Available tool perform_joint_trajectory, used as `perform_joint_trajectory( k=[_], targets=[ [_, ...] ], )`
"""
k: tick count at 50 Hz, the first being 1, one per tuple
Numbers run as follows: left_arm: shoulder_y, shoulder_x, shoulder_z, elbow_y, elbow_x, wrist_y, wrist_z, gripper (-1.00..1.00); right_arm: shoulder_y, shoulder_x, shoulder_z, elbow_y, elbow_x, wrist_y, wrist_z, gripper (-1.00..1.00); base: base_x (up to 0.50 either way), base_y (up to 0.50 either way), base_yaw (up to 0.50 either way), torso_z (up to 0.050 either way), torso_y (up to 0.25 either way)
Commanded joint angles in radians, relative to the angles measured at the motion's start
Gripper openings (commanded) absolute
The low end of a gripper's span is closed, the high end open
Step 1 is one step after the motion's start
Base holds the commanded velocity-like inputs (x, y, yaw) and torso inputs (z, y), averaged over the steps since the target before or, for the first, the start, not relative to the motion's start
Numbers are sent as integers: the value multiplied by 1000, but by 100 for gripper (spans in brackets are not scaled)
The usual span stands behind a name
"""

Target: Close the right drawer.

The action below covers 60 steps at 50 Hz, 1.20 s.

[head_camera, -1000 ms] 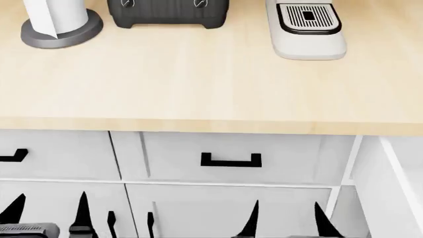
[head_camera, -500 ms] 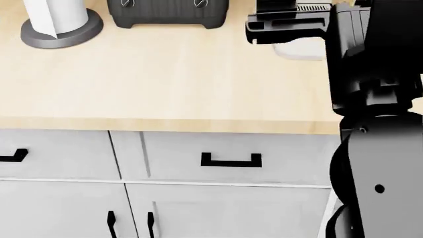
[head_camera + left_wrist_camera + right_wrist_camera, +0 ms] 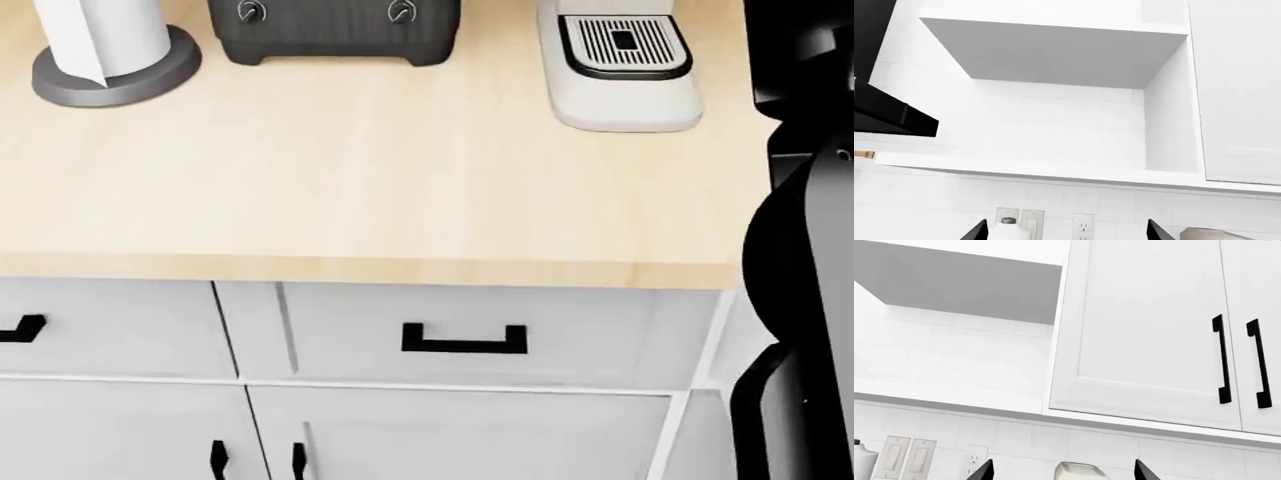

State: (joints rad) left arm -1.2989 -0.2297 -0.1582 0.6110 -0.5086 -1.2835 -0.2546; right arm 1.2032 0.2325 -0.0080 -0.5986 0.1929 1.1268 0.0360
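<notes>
The right arm (image 3: 801,300) has swung from over the countertop (image 3: 374,190) to the frame's right edge, hiding where the right drawer would be. Both pincers (image 3: 1064,231) (image 3: 1062,471) point up at wall cupboards, tips spread wide, holding nothing. Closing hasn't begun.

No lettering, brand, number or sign is legible anywhere in these views of the kitchen. The black toaster (image 3: 334,30), the white coffee machine (image 3: 621,65) and the paper towel holder (image 3: 114,55) on the wooden countertop (image 3: 374,180) carry no readable marks, and the toaster's knobs are too small to show any. The wall outlet (image 3: 976,460), the switch plates (image 3: 904,457) and the upper cabinet doors (image 3: 1147,330) are likewise blank.
</notes>
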Motion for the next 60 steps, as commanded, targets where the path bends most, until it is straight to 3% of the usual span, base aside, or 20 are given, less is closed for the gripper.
perform_joint_trajectory(
  k=[1, 41, 48, 60],
  targets=[
    [-41, -2, 1, 10, -23, -38, -11, 100, 31, 15, -1, 10, 4, -13, -5, 100, 500, -59, 0, 0, 0],
    [-46, -31, -9, 26, -58, -51, -23, 100, 24, 28, -13, -28, 11, 0, 22, 100, 498, -60, 0, 0, 1],
    [-29, -31, 6, 13, -50, -19, -23, 100, -1, 29, -3, -16, 26, -23, 6, 100, 0, 0, -21, 0, 4],
    [-25, -33, 3, 11, -57, -14, -27, 100, -3, 32, 8, -9, 45, -18, -5, 100, 0, 0, -498, 0, 0]
  ],
)
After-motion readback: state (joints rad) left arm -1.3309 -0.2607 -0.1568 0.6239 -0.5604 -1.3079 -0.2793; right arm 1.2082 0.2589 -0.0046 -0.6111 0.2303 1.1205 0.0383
